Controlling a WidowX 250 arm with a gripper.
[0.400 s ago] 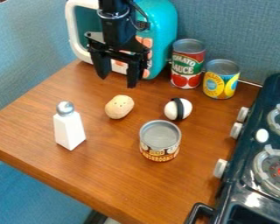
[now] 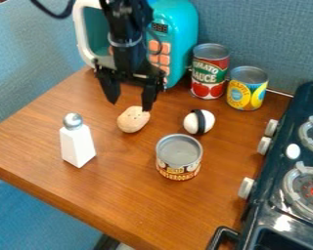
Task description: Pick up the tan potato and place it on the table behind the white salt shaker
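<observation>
The black gripper point(image 2: 129, 103) hangs open over the back part of the wooden table, with nothing between its fingers. Just below it lies a tan potato-like toy point(image 2: 132, 120); the right finger's tip overlaps the toy's upper right edge in view, and I cannot tell if they touch. A white egg-shaped piece with a black band point(image 2: 207, 121) lies to the right. In front of that stands a small mushroom can point(image 2: 179, 157). At the left a white shaker with a silver top point(image 2: 78, 144) stands upright.
Behind the gripper stands a turquoise toy microwave point(image 2: 179, 39) with its door open. A tomato sauce can point(image 2: 209, 73) and a yellow can point(image 2: 247, 89) stand at the back. A dark toy stove point(image 2: 286, 171) borders the right side of the table point(image 2: 146, 195).
The gripper has come down and slightly forward, closer to the tan toy, still open. The objects on the table have not moved.
</observation>
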